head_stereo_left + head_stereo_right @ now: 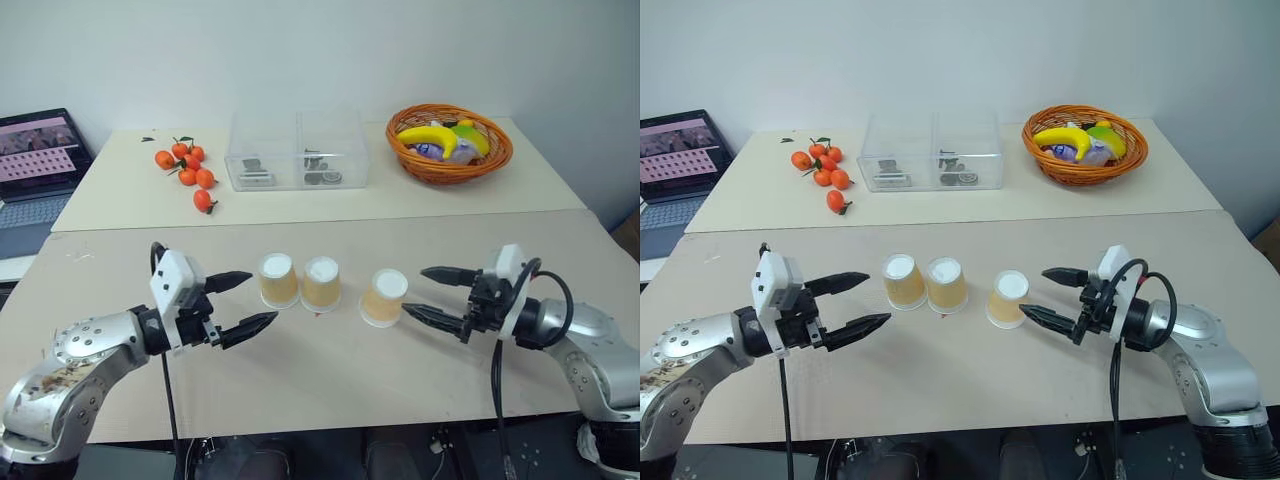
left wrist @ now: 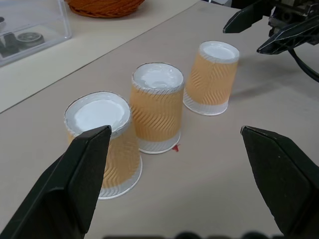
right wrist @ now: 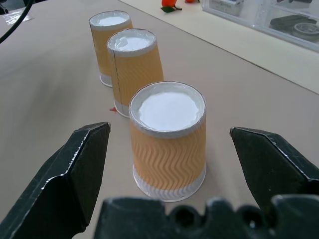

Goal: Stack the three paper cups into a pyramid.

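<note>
3 cups (image 1: 321,283) stood upside down in a row on the table (image 1: 330,375) between my hands. My right gripper (image 1: 428,292), jaws spread, sat just beside the loose end cup (image 1: 384,297); my left gripper (image 1: 252,302) was spread too.

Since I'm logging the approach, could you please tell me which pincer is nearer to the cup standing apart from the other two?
Right. The right pincer is open beside the lone cup, not touching. The left pincer, also open, sits beyond the paired cups.
</note>
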`<action>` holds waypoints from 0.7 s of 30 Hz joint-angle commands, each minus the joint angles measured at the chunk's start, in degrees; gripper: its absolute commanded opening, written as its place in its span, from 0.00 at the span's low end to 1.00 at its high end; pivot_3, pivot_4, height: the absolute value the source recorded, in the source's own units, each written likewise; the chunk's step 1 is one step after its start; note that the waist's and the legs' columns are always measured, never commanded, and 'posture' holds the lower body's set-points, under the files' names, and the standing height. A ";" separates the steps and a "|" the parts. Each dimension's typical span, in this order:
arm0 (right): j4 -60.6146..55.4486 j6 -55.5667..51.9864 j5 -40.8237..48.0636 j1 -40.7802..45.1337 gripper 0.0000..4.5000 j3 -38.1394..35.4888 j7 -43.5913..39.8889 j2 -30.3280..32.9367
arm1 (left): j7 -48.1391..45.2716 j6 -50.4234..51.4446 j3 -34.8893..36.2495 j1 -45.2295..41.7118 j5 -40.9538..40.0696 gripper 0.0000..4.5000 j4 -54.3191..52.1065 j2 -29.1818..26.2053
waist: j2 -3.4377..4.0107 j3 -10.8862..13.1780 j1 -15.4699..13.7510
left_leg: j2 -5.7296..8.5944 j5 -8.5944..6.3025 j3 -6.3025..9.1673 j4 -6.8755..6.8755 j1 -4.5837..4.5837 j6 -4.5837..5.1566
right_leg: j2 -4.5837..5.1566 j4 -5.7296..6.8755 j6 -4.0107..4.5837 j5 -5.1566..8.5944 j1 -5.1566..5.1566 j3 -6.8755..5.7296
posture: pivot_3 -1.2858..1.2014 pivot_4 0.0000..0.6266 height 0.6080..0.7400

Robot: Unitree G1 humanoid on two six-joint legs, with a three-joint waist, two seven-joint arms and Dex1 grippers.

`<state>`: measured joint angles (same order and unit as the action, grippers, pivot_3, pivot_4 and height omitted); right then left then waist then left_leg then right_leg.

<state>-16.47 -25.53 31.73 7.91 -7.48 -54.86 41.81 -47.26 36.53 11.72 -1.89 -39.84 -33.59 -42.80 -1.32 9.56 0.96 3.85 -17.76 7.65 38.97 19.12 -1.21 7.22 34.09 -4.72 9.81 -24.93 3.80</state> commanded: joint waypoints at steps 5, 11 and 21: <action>-0.57 1.61 -0.93 1.59 1.00 1.08 0.26 -1.45 | -2.68 -1.22 -1.32 -4.03 0.08 0.99 1.80 -1.51 | 0.00 0.00 0.08 | -0.02 0.00 0.00 0.00 0.00 0.00 | -0.02 0.00 0.00 0.00 -0.01 0.00 | 0.52 0.24 0.93; 0.49 2.20 -2.11 2.18 1.00 2.39 0.04 -2.62 | -2.45 -0.69 -1.80 -4.73 -0.11 0.99 1.61 -1.14 | 0.00 0.00 0.04 | -0.03 0.00 0.00 0.00 0.02 0.00 | -0.03 -0.01 0.01 -0.01 -0.02 0.00 | 0.52 0.24 0.93; 10.05 8.33 -7.53 8.38 1.00 6.95 -2.19 -5.27 | 0.20 0.93 0.06 -3.92 -3.12 0.99 0.31 0.05 | 0.00 0.00 0.27 | -0.08 0.03 0.00 0.00 -0.01 -0.05 | -0.08 0.00 0.04 -0.04 -0.04 0.00 | 0.52 0.24 0.93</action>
<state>-6.97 -19.74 24.91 14.79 -0.41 -56.51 37.07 -47.74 37.20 10.16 -5.83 -41.20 -31.66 -42.90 -1.32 9.56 1.23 3.75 -17.73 7.65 38.97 19.11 -1.26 7.10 34.09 -4.68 9.77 -24.97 3.80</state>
